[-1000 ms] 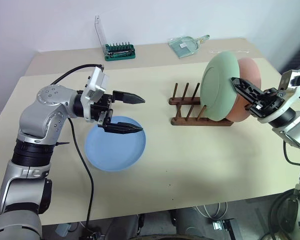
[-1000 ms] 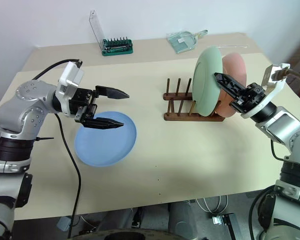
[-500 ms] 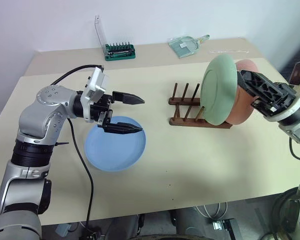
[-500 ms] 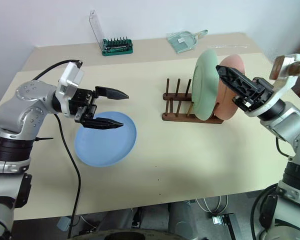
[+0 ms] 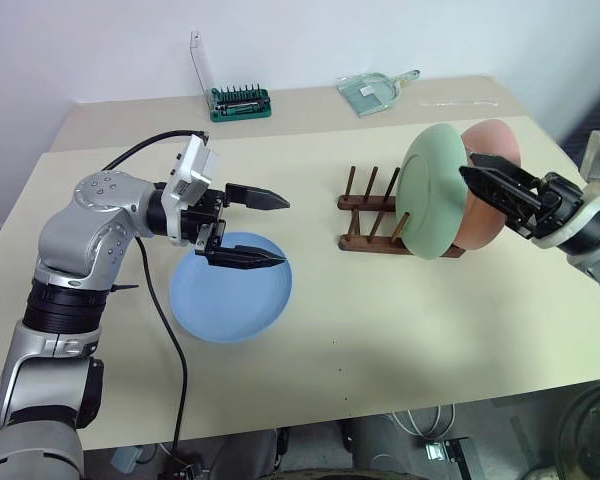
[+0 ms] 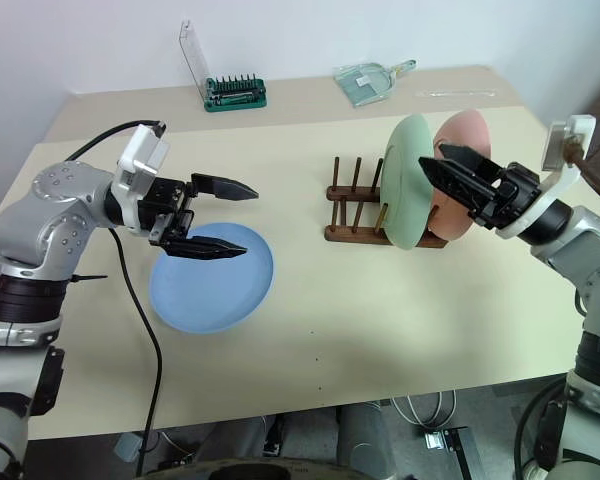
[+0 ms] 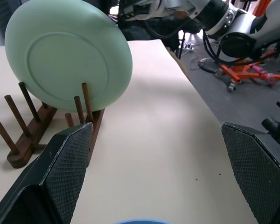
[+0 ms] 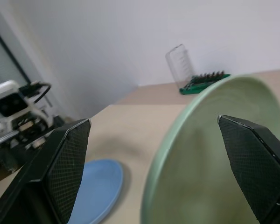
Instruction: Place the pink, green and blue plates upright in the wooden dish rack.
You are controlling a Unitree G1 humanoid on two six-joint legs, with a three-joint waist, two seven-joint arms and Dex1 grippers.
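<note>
The green plate (image 5: 435, 195) stands upright in the wooden dish rack (image 5: 365, 218), and the pink plate (image 5: 500, 140) stands right behind it. My right gripper (image 5: 467, 166) is open, with its fingers on either side of the green plate's upper rim (image 8: 186, 140) and not pinching it. The blue plate (image 5: 230, 292) lies flat on the table at the left. Just above its far edge my left gripper (image 5: 284, 230) hovers open and empty, pointing toward the rack (image 7: 32, 126).
A green bit holder with a clear lid (image 5: 238, 100) and a clear scoop (image 5: 372, 92) sit at the back of the table (image 5: 380, 330). Several bare pegs stand on the rack's left side.
My right gripper has opened and let go of the green plate, which has settled lower into the rack. The right wrist has rolled. The left arm has not moved.
</note>
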